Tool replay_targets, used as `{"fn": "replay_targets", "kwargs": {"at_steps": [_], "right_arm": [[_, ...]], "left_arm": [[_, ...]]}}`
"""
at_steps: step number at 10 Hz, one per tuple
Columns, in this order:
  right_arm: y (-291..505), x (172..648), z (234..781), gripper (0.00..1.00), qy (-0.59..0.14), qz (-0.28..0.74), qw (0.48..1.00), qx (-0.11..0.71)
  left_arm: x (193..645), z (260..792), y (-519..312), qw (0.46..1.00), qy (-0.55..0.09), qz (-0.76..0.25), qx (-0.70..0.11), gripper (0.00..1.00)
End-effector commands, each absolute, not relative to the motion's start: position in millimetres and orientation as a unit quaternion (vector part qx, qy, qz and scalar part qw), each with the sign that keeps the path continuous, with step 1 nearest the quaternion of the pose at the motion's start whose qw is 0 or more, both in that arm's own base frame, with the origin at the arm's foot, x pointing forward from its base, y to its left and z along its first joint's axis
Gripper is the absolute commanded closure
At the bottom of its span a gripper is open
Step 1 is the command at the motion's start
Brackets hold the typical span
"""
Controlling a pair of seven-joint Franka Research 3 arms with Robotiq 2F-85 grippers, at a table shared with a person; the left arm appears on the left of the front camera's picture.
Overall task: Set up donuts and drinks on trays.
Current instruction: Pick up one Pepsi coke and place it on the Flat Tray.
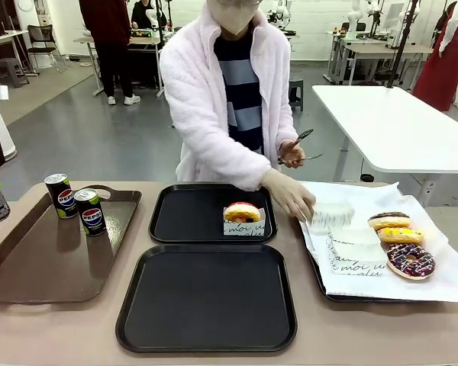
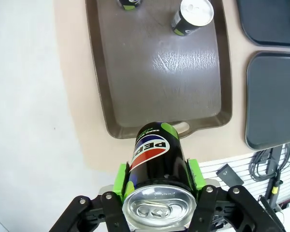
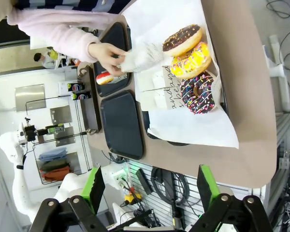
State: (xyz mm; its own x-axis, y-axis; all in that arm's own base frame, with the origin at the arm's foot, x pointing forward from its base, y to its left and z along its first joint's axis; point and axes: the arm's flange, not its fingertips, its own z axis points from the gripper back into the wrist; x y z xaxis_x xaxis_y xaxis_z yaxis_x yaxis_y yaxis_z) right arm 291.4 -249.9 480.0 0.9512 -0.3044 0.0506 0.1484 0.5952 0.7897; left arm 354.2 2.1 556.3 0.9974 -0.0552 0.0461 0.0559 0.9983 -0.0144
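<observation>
Donut (image 1: pixel 243 213) number one sits sleeved on the far tray (image 1: pixel 175 221) — near tray (image 1: pixel 206 297) bare. Left claw (image 2: pixel 158 176) clamped on a can (image 2: pixel 157 152) above the brown tray (image 2: pixel 159 87); right claw (image 3: pixel 150 188) gapes apart — most of the job's left, I'd say.

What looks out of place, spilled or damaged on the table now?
Nothing is spilled or damaged. The cans stand upright on the brown tray, and the sleeved donut sits on the far black tray. The left fingers hold a third can. Only the white paper under the three donuts is rumpled and overhangs the lined tray.
</observation>
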Motion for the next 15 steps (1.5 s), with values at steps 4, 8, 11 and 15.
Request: {"fn": "replay_targets", "kwargs": {"at_steps": [4,8,11,15], "right_arm": [[-249.2,290.8,480.3,0.00,-0.088,-0.126,0.888,0.433],[-249.2,290.8,480.3,0.00,-0.088,-0.126,0.888,0.433],[-249.2,290.8,480.3,0.00,-0.088,-0.126,0.888,0.433],[-249.2,290.8,480.3,0.00,-0.088,-0.126,0.888,0.433]], "left_arm": [[358.4,551.5,1.1,1.000,-0.022,-0.021,-0.007,1.00],[361.6,553.4,-29.6,0.998,-0.029,-0.047,-0.010,0.42],[384.9,555.9,-101.9,0.997,-0.036,-0.070,-0.004,0.42],[389.9,543.2,-165.1,0.995,-0.029,-0.097,-0.020,0.42]]}}
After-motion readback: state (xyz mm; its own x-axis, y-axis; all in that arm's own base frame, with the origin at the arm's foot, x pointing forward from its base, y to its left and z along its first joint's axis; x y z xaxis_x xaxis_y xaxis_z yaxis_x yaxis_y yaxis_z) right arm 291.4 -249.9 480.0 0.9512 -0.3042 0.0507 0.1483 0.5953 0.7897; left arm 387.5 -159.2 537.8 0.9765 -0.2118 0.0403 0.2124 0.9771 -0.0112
